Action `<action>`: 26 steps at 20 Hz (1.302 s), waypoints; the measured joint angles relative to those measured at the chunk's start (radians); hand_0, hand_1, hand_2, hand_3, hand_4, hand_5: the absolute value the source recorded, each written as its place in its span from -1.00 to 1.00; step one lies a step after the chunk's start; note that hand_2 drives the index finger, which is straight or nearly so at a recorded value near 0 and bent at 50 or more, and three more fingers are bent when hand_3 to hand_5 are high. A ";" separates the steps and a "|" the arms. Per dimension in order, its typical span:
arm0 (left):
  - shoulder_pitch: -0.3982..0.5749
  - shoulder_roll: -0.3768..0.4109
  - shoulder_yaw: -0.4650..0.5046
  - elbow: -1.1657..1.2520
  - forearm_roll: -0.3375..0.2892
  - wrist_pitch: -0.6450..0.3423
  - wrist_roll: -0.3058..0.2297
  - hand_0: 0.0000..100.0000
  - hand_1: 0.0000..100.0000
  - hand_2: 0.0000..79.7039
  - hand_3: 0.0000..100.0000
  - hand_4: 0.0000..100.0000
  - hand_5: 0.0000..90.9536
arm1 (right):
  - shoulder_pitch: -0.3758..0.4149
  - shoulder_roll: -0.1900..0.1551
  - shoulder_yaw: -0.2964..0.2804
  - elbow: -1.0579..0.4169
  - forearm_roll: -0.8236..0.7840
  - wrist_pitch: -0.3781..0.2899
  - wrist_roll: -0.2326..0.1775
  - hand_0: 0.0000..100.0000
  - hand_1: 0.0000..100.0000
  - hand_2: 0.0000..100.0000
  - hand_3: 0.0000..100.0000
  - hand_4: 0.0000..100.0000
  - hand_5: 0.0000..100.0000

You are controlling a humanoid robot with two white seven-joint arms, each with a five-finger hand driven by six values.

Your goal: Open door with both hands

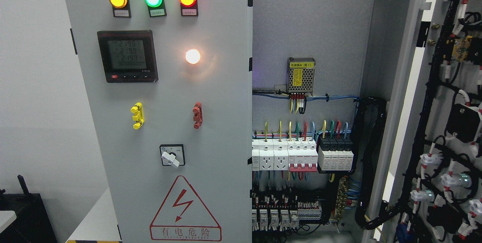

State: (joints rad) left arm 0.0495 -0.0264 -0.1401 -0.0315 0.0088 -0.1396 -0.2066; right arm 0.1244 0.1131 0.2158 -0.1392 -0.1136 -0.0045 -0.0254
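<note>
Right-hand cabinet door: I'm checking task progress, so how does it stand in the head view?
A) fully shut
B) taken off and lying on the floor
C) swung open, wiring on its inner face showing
C: the right-hand door stands swung out at the picture's right, its black cable looms facing the camera, and the cabinet interior with its breakers is exposed.

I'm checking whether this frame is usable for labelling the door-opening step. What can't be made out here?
All in the head view:
- Both robot hands: out of frame, so any contact with a door is unknown.
- Right door: swung open and cut by the right edge; its outer face and handle are hidden.
- Meter digits: too dim and small to read.
- Indicator light: glare washes out its colour.
- Lower terminals: dark, cropped at the bottom edge.
</note>
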 measured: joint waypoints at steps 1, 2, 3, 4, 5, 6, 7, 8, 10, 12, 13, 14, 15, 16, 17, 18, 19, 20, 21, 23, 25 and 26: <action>0.000 -0.002 0.009 0.003 -0.001 0.001 0.009 -1.00 -1.00 -1.00 -1.00 -0.93 -1.00 | 0.008 -0.004 0.000 -0.013 0.000 0.000 0.000 -1.00 -1.00 -1.00 -1.00 -1.00 -1.00; 0.000 -0.004 0.017 0.005 -0.003 0.001 0.021 -1.00 -1.00 -1.00 -1.00 -0.94 -1.00 | 0.019 -0.009 0.000 -0.030 -0.001 0.000 0.000 -1.00 -1.00 -1.00 -1.00 -1.00 -1.00; 0.000 -0.005 0.026 0.008 -0.004 0.001 0.027 -1.00 -1.00 -1.00 -1.00 -0.94 -1.00 | 0.034 -0.017 0.000 -0.052 -0.002 -0.001 0.000 -1.00 -1.00 -1.00 -1.00 -1.00 -1.00; 0.000 -0.007 0.032 0.010 -0.005 0.001 0.035 -1.00 -1.00 -1.00 -1.00 -0.94 -1.00 | 0.051 -0.025 0.000 -0.078 -0.002 -0.002 0.000 -1.00 -1.00 -1.00 -1.00 -1.00 -1.00; 0.000 -0.008 0.041 0.012 -0.005 0.001 0.040 -1.00 -1.00 -1.00 -1.00 -0.94 -1.00 | 0.068 -0.032 0.000 -0.104 -0.003 -0.002 0.000 -1.00 -1.00 -1.00 -1.00 -1.00 -1.00; 0.000 -0.009 0.049 0.013 -0.006 0.002 0.043 -1.00 -1.00 -1.00 -1.00 -0.93 -1.00 | 0.089 -0.039 0.000 -0.135 -0.003 -0.002 0.000 -1.00 -1.00 -1.00 -1.00 -1.00 -1.00; 0.000 -0.010 0.057 0.015 -0.006 0.005 0.046 -1.00 -1.00 -1.00 -1.00 -0.93 -1.00 | 0.111 -0.046 0.000 -0.169 -0.003 -0.002 0.000 -1.00 -1.00 -1.00 -1.00 -1.00 -1.00; 0.000 -0.011 0.064 0.016 -0.007 0.006 0.048 -1.00 -1.00 -1.00 -1.00 -0.93 -1.00 | 0.131 -0.052 0.000 -0.203 -0.003 -0.002 0.000 -1.00 -1.00 -1.00 -1.00 -1.00 -1.00; 0.000 -0.013 0.077 0.019 -0.008 0.004 0.050 -1.00 -1.00 -1.00 -1.00 -0.93 -1.00 | 0.168 -0.062 0.000 -0.267 -0.003 -0.002 -0.001 -1.00 -1.00 -1.00 -1.00 -1.00 -1.00; 0.000 -0.015 0.087 0.021 -0.008 0.002 0.050 -1.00 -1.00 -1.00 -1.00 -0.93 -1.00 | 0.206 -0.072 0.001 -0.333 -0.005 -0.003 -0.001 -1.00 -1.00 -1.00 -1.00 -1.00 -1.00; 0.000 -0.015 0.092 0.022 -0.008 0.001 0.050 -1.00 -1.00 -1.00 -1.00 -0.93 -1.00 | 0.226 -0.080 0.000 -0.365 -0.005 -0.006 -0.001 -1.00 -1.00 -1.00 -1.00 -1.00 -1.00; 0.000 -0.016 0.096 0.023 -0.008 0.001 0.050 -1.00 -1.00 -1.00 -1.00 -0.93 -1.00 | 0.246 -0.086 0.001 -0.400 -0.005 -0.009 -0.001 -1.00 -1.00 -1.00 -1.00 -1.00 -1.00; 0.000 -0.016 0.100 0.023 -0.008 0.000 0.050 -1.00 -1.00 -1.00 -1.00 -0.93 -1.00 | 0.266 -0.093 0.001 -0.433 -0.006 -0.012 -0.001 -1.00 -1.00 -1.00 -1.00 -1.00 -1.00; 0.000 -0.017 0.103 0.024 -0.008 0.000 0.050 -1.00 -1.00 -1.00 -1.00 -0.93 -1.00 | 0.284 -0.098 0.001 -0.465 -0.006 -0.014 -0.001 -1.00 -1.00 -1.00 -1.00 -1.00 -1.00; 0.000 -0.018 0.106 0.025 -0.008 -0.001 0.050 -1.00 -1.00 -1.00 -1.00 -0.93 -1.00 | 0.302 -0.104 0.001 -0.498 -0.006 -0.015 -0.001 -1.00 -1.00 -1.00 -1.00 -1.00 -1.00; 0.000 -0.018 0.109 0.025 -0.008 -0.001 0.051 -1.00 -1.00 -1.00 -1.00 -0.93 -1.00 | 0.319 -0.109 0.001 -0.534 -0.007 -0.017 -0.001 -1.00 -1.00 -1.00 -1.00 -1.00 -1.00; 0.000 -0.018 0.112 0.026 -0.009 -0.001 0.051 -1.00 -1.00 -1.00 -1.00 -0.93 -1.00 | 0.335 -0.114 0.001 -0.566 -0.007 -0.018 -0.001 -1.00 -1.00 -1.00 -1.00 -1.00 -1.00; -0.001 -0.019 0.117 0.026 -0.009 -0.001 0.051 -1.00 -1.00 -1.00 -1.00 -0.93 -1.00 | 0.353 -0.118 0.001 -0.604 -0.007 -0.019 -0.001 -1.00 -1.00 -1.00 -1.00 -1.00 -1.00; -0.001 -0.019 0.123 0.027 -0.009 -0.001 0.051 -1.00 -1.00 -1.00 -1.00 -0.93 -1.00 | 0.370 -0.122 0.002 -0.639 -0.008 -0.019 -0.001 -1.00 -1.00 -1.00 -1.00 -1.00 -1.00; -0.001 -0.020 0.135 0.028 -0.009 -0.002 0.051 -1.00 -1.00 -1.00 -1.00 -0.93 -1.00 | 0.408 -0.129 0.004 -0.714 -0.008 -0.020 -0.003 -1.00 -1.00 -1.00 -1.00 -1.00 -1.00; -0.001 -0.020 0.150 0.028 -0.005 -0.004 0.051 -1.00 -1.00 -1.00 -1.00 -0.93 -1.00 | 0.444 -0.137 0.009 -0.785 -0.008 -0.020 -0.005 -1.00 -1.00 -1.00 -1.00 -1.00 -1.00; -0.001 -0.020 0.157 0.028 0.000 -0.007 0.051 -1.00 -1.00 -1.00 -1.00 -0.93 -1.00 | 0.463 -0.141 0.013 -0.825 -0.008 -0.020 -0.006 -1.00 -1.00 -1.00 -1.00 -1.00 -1.00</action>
State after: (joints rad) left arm 0.0483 -0.0468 0.0166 -0.0030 0.0089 -0.1463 -0.1551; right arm 0.5878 -0.0274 0.2286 -0.9639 -0.1221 -0.0246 -0.0317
